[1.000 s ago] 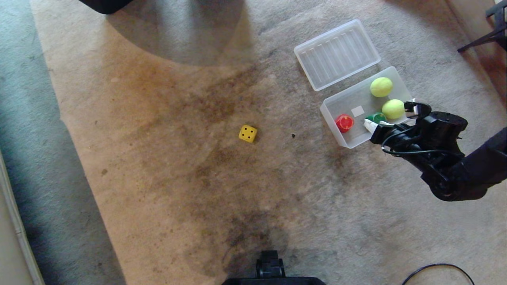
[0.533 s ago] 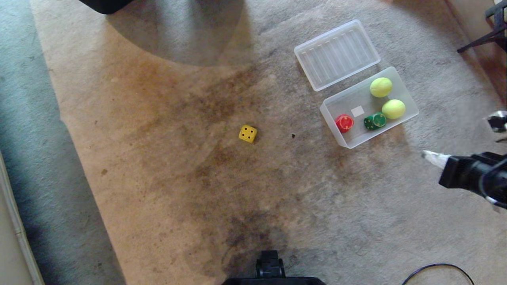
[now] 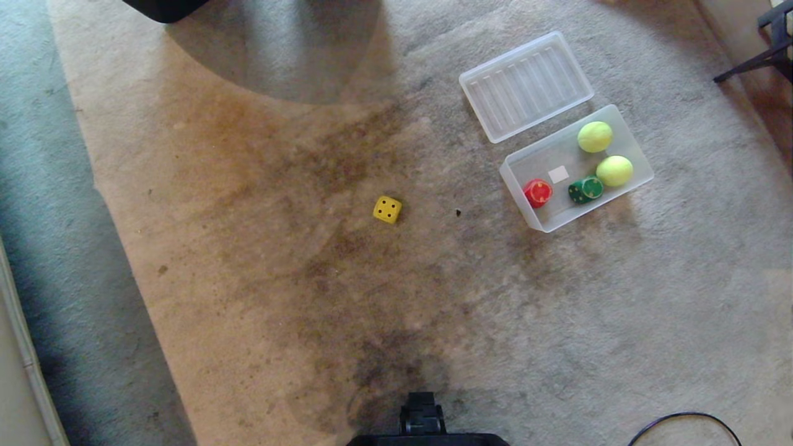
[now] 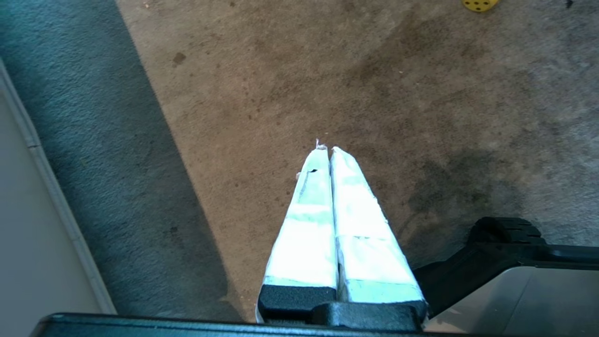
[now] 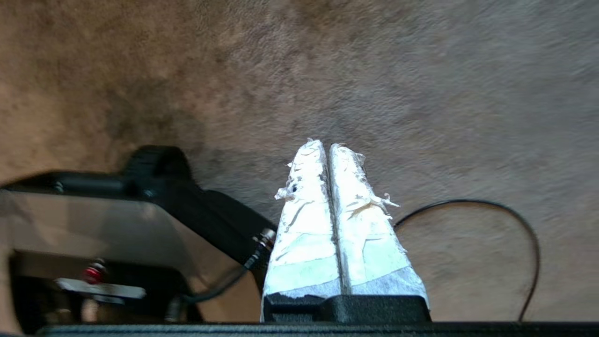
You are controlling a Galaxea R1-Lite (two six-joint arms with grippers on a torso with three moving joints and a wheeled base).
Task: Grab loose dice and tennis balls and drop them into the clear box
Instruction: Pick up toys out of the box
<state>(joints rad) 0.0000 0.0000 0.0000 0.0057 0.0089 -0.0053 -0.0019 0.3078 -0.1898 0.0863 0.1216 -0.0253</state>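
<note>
The clear box lies on the carpet at the right in the head view. Inside it are two tennis balls, a red die and a dark green die. A yellow die sits loose on the carpet mid-view, and its edge shows as the yellow die in the left wrist view. Neither arm appears in the head view. My left gripper is shut and empty above bare carpet. My right gripper is shut and empty too, high beside the robot's base.
The ribbed translucent lid lies just behind the box. A black cable loops on the carpet at the front right, also seen as the cable. The robot's base sits at the front centre. A dark furniture leg stands far right.
My right arm, a second ago over the box's near corner with its fingers apart, has pulled back out of the head view and its gripper has shut. The box's contents and the yellow die stay put.
</note>
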